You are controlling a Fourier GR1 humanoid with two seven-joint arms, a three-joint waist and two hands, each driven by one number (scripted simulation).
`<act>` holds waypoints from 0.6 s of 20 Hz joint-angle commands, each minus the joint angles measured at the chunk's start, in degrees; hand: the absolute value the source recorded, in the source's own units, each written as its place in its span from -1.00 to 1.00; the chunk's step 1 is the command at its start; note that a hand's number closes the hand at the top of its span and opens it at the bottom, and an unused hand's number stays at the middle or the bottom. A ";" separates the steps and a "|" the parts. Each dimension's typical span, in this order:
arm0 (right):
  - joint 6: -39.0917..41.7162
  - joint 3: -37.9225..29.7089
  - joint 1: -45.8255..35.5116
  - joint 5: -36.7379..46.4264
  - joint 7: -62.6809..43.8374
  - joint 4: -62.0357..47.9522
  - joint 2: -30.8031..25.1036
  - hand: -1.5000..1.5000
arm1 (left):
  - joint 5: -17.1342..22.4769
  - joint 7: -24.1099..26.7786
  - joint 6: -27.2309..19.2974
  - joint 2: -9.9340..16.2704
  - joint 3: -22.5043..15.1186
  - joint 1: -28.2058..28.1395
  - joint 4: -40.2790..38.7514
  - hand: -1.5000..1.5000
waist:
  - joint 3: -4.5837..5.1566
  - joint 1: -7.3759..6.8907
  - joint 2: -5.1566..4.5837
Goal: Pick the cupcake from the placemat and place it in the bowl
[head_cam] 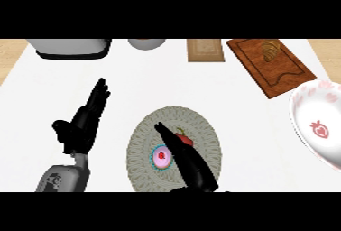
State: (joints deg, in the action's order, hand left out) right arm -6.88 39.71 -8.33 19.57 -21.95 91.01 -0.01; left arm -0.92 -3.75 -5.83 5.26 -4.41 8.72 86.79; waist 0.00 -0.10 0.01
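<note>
The right hand point(190, 164) hides part of the cupcake point(162, 156), and the bowl point(318, 122) runs off the right edge.

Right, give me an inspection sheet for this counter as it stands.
Surface: white counter.
Job's things: cupcake on round placemat; bowl with strawberry print at right edge.
Clutter: red item on the placemat; croissant on wooden board; small board, grey appliance and round pot at the far edge.
Hands: left hand open, resting left; right hand open, over the cupcake.
Cables: nothing seen.
Surroundings: wooden floor.
</note>
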 commanded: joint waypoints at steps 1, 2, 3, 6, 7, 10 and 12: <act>1.90 -3.56 0.17 1.77 3.21 -2.43 -0.84 -1.00 | 0.45 -1.18 1.61 0.34 0.56 -1.89 2.57 0.00 | 0.00 0.02 0.02; -0.80 -0.96 -2.19 2.78 -0.13 -3.68 0.00 -1.00 | 0.51 -0.47 1.60 0.73 1.38 -1.62 2.92 0.00 | 0.00 -0.06 0.02; -2.90 0.18 -1.65 5.20 3.23 -8.60 0.00 -1.00 | -1.81 -1.54 -0.26 -0.35 -0.63 -1.09 2.31 0.00 | -0.01 -0.10 0.00; -5.37 2.84 -5.66 5.83 -3.83 -8.70 0.01 -1.00 | -2.37 -0.69 -1.10 -2.32 -1.06 0.59 0.12 0.00 | 0.00 -0.07 0.00; -0.21 -4.11 -4.68 5.46 2.07 -9.85 -1.91 -1.00 | -0.97 -2.82 1.65 0.10 -1.67 -5.35 7.81 0.00 | -0.01 -0.24 0.06; -2.17 0.42 -5.18 7.25 -0.14 -11.71 0.00 -1.00 | -1.36 -0.59 2.24 0.16 -0.40 -4.87 5.37 0.00 | 0.00 -0.18 0.02; -1.93 -1.60 -6.01 3.18 4.92 -16.34 0.00 -1.00 | -1.28 -3.83 1.32 -0.44 0.46 -1.20 5.18 0.00 | -0.01 -0.16 -0.02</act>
State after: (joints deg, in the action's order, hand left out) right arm -9.58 39.24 -13.07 25.53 -19.50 79.83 -0.11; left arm -2.12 -5.95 -4.95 4.66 -4.33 7.55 89.98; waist 0.02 -0.21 0.32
